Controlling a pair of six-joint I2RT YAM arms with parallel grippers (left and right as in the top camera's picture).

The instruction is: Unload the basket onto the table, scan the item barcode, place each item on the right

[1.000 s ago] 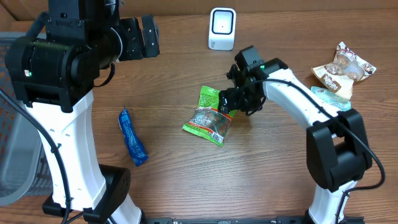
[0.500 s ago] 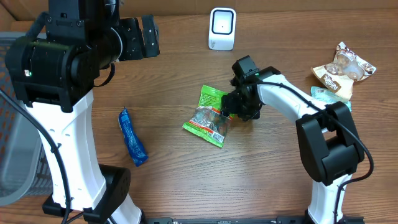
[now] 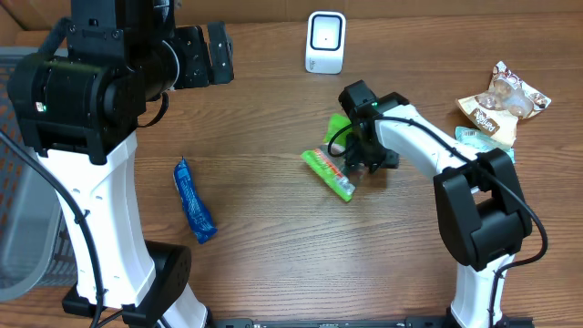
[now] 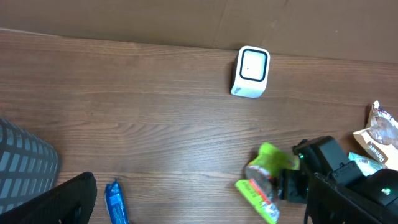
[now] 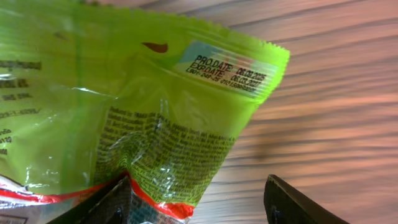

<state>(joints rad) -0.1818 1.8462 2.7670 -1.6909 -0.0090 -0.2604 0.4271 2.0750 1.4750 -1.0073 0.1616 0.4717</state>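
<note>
Green snack pouch (image 3: 328, 173) sits between the half-closed jaws of the right gripper (image 3: 353, 164), grip unclear, its long axis slanting toward lower right, with the white scanner (image 3: 325, 42) straight up-frame.

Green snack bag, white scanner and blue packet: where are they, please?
green snack bag (image 3: 328, 170), overhead view, its folded lower edge
white scanner (image 3: 325, 42), overhead view, middle of its face
blue packet (image 3: 193, 201), overhead view, middle of wrapper

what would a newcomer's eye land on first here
The bright green packet, tipped up off the wood mid-table at the fingers of the right gripper. Next the white scanner at the far edge, and a blue packet lying alone on the left.
</note>
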